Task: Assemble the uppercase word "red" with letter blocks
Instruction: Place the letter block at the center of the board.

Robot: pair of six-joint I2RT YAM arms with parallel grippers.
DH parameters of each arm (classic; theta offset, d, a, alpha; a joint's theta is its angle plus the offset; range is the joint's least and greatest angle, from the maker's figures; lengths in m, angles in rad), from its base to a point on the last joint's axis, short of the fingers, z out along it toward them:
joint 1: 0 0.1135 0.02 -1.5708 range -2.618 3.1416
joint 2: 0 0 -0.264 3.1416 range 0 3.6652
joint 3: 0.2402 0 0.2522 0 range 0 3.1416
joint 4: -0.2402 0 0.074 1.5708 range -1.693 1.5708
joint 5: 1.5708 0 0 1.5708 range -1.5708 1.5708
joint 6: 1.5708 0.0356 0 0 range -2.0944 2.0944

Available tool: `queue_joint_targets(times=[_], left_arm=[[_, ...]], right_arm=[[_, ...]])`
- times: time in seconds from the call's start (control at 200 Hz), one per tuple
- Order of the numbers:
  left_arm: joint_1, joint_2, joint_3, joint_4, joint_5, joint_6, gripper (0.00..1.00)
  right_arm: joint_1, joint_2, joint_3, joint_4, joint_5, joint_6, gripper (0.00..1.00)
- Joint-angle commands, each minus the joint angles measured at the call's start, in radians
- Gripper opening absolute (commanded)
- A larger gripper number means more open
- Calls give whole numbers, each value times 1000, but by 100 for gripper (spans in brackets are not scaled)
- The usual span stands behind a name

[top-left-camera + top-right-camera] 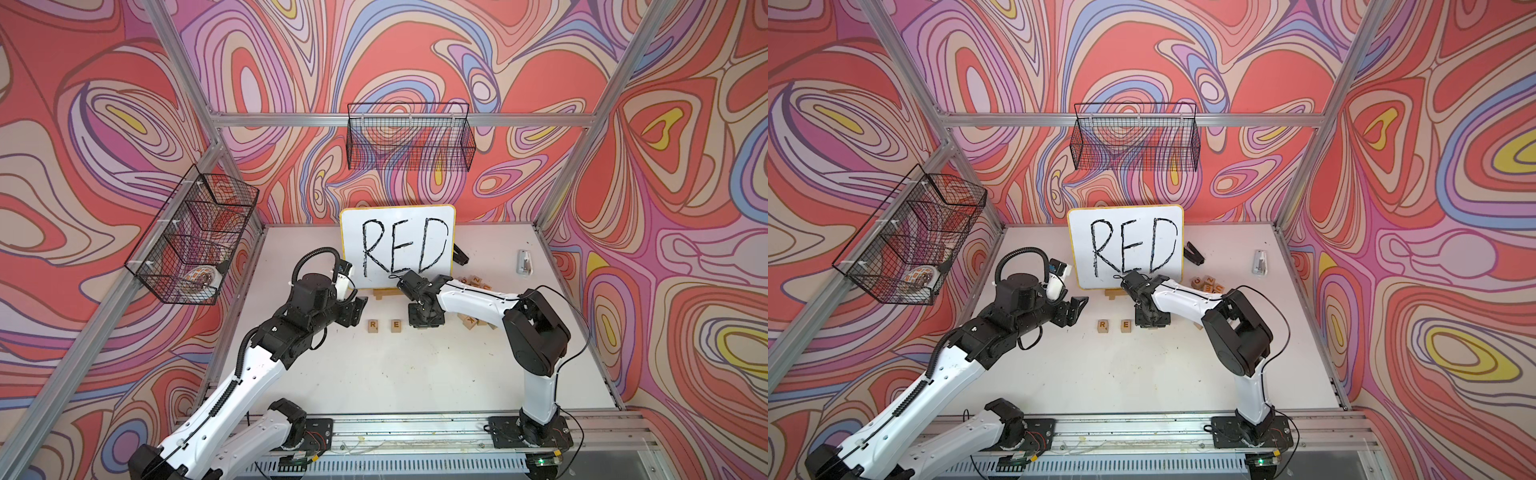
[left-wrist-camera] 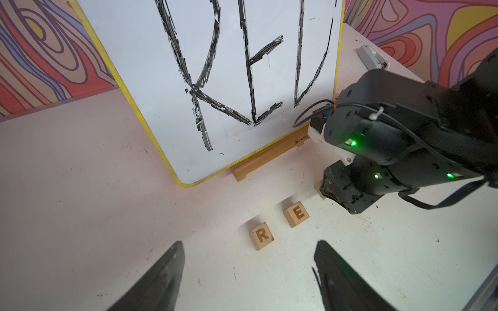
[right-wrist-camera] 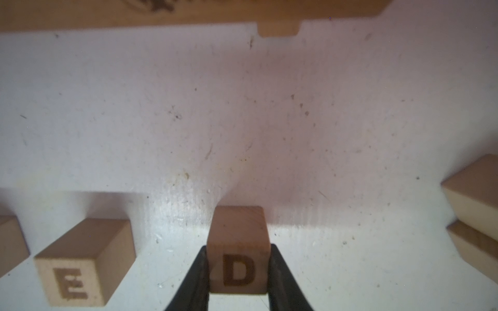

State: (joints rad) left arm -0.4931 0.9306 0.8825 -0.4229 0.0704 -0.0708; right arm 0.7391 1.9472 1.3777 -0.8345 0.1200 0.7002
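In both top views, the light-wood R cube (image 1: 373, 325) and the light-wood E cube (image 1: 395, 325) lie side by side on the white worktop (image 1: 395, 374), before the yellow-rimmed whiteboard (image 1: 397, 245). The right jaws point down just beside the E cube.

Left wrist view: the left jaws stand apart, empty, near the R cube (image 2: 261, 236).

Right wrist view: the right jaws clamp the light-wood D cube (image 3: 238, 258), a gap away from the E cube (image 3: 80, 258).

A robot lab cell: aluminium frame (image 1: 291, 120), swirl-patterned walls (image 1: 374, 50), rail-mounted arms (image 1: 536, 386).

Both top views look down from above — close wrist views share E block (image 2: 296, 214).
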Motion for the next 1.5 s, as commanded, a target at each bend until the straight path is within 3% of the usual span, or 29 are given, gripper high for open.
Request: queue_joint_targets(times=[0.0, 1.497], left_arm=[[-5, -16, 1, -18, -1, 10, 79], [-5, -18, 1, -16, -2, 11, 79]], right_arm=[[-6, 22, 10, -15, 16, 0, 8], [-5, -10, 23, -20, -17, -11, 31]])
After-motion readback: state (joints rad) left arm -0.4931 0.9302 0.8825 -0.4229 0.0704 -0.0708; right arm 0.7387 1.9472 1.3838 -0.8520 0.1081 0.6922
